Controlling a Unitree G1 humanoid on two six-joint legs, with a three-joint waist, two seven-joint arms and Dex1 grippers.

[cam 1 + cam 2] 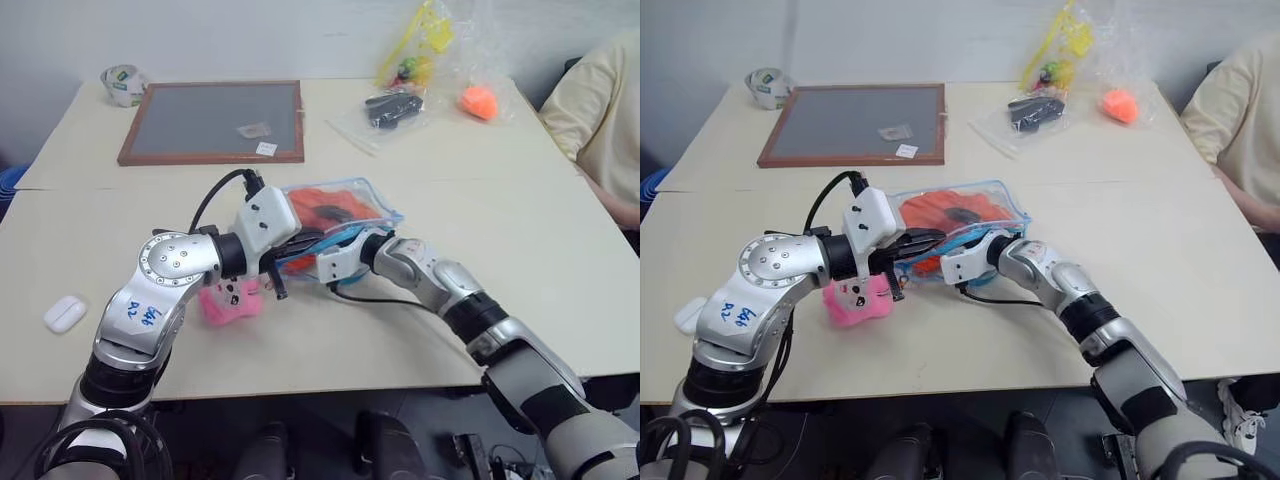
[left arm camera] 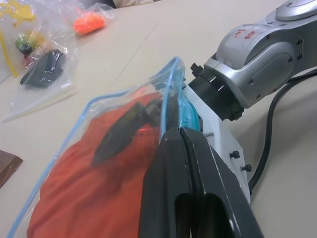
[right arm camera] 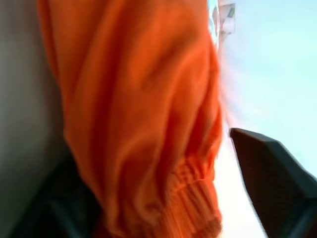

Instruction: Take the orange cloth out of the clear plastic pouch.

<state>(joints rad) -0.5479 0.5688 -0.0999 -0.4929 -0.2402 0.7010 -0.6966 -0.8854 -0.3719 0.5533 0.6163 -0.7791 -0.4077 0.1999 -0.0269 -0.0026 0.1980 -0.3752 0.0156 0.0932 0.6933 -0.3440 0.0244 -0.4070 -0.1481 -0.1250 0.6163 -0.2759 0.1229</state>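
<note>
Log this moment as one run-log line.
left end effector: shut on pouch edge | right end effector: open, inside pouch, fingers astride cloth | cloth: inside pouch | pouch: held up off table

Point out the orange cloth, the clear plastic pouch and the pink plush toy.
orange cloth (image 1: 940, 212), right eye view, upper folds.
clear plastic pouch (image 1: 1012, 206), right eye view, blue-edged corner.
pink plush toy (image 1: 855, 300), right eye view, its body.

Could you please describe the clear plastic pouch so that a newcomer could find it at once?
Look mid-table, below the framed board. The clear plastic pouch is held up between both arms, the orange cloth inside. Unlike the thin bags farther back, it has light-blue edging.
</note>
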